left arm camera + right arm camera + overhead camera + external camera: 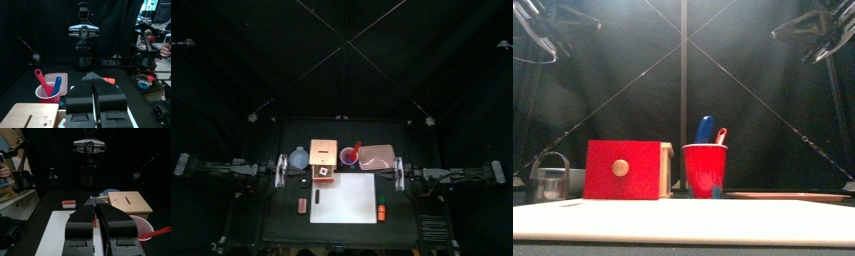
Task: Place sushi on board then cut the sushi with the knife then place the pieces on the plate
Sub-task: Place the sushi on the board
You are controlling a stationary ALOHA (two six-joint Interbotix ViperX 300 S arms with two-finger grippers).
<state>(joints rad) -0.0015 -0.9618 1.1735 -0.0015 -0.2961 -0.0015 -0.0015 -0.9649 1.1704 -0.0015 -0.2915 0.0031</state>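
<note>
1. The left fingers [80, 97] are pressed together with nothing between them, and so are the right fingers [83, 225]. With both empty, I judge that no step of the task is done yet.
2. The left arm [238, 167] and right arm [452, 173] are held high at opposite sides of the surface [285, 225], facing each other. This leaves the middle free.
3. Between them, toward the front, lies the white cutting board [345, 200]. It is bare and looks within reach of either arm for the cutting.
4. Behind the board stands a row:
   - the blue-grey bowl [299, 158];
   - the wooden box [325, 150];
   - the red cup [704, 172], with a blue knife [706, 128] and a red knife [720, 135] upright and poking above the rim, handy for a grasp from above;
   - the pink tray [380, 155], empty and waiting for the pieces.
5. I cannot find the sushi roll with certainty. A dark patch [325, 173] at the box's foot, by the board's back edge, may be the roll or only the drawer front in shadow.
6. A small red toy [302, 204] lies just left of the board, and an orange toy [381, 212] lies just beside its right edge.
</note>
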